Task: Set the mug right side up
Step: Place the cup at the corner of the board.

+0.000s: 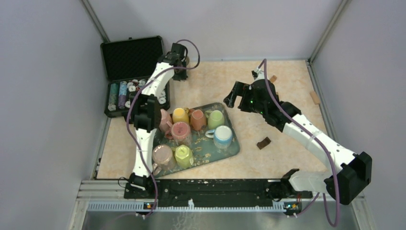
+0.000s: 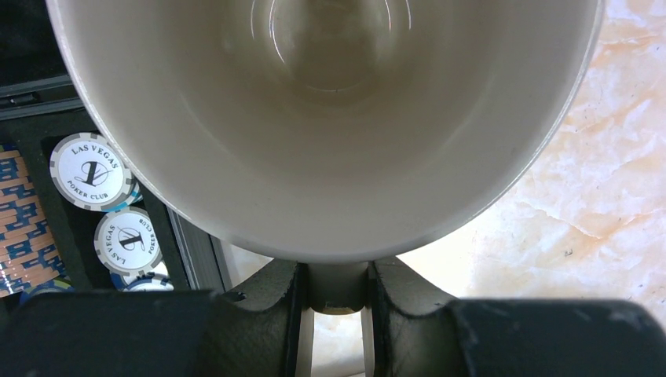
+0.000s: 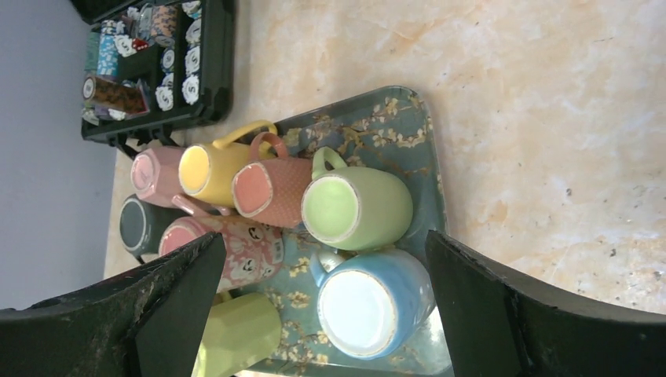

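Left wrist view: the left gripper point(image 2: 336, 314) has its jaws drawn close together, pinching a narrow cream part of the mug point(image 2: 330, 141) just below the rim; whether that part is the handle or the wall cannot be told. The mug's open mouth faces the wrist camera and its pale inside fills most of the view. Behind it on one side lies the marbled table point(image 2: 597, 196), on the other the edge of a black case point(image 2: 71, 228) holding poker chips point(image 2: 88, 171). Whether the mug touches the table cannot be told. Top external view: this arm reaches to the far left corner of the table, so the mug sits beside the open case and well apart from the tray point(image 1: 229, 152). The tray lies near the left arm's base and carries eight mugs packed close together. Right wrist view: the right gripper point(image 3: 326, 243) has its jaws spread wide with nothing between them, and it looks down on the tray's right end, where a green mug point(image 3: 357, 206) and a blue mug point(image 3: 369, 302) appear bottom up. A small brown block point(image 1: 263, 143) lies on the table just right of the tray.
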Motion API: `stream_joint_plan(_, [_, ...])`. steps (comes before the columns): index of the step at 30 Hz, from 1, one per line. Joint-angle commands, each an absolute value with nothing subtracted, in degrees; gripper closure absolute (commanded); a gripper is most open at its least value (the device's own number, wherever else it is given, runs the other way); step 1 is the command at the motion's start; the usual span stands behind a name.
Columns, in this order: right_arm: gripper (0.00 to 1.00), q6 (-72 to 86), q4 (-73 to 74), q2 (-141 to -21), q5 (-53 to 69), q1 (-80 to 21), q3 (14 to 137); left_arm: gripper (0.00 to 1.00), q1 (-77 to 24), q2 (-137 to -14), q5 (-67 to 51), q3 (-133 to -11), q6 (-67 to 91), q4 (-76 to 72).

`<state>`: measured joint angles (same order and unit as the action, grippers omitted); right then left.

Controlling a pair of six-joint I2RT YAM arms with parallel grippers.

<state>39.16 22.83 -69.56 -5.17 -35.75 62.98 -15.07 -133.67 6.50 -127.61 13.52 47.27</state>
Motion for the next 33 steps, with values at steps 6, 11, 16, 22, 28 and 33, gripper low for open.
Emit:
stream_joint_plan(6, [0.01, 35.3, 22.0, -69.6, -7.0, -35.7, 62.3, 0.9, -14.4, -131.8, 6.9, -131.1, 13.1, 41.3])
stream_joint_plan(11, [0.01, 35.3, 22.1, -69.6, -6.9, -35.7, 61.8, 0.87, -14.2, -132.1, 6.4, -131.0, 13.1, 41.6])
stream_joint_plan(16, [0.01, 35.3, 22.3, -69.3, -6.9, -35.7, 61.4, 0.84, -14.1, -132.4, 6.0, -130.9, 13.1, 41.7])
stream_joint_plan(22, [0.01, 35.4, 22.1, -69.3, -6.8, -35.7, 60.8, 0.8, -14.0, -132.7, 5.7, -130.8, 13.2, 41.8])
stream_joint_plan(28, [0.01, 35.5, 21.9, -69.0, -6.7, -35.7, 60.4, 0.72, -14.0, -132.9, 5.9, -130.7, 13.3, 41.9])
stream_joint_plan(33, [0.01, 35.5, 21.6, -69.1, -6.6, -35.7, 60.2, 0.68, -13.9, -133.2, 5.9, -130.7, 13.2, 41.9])
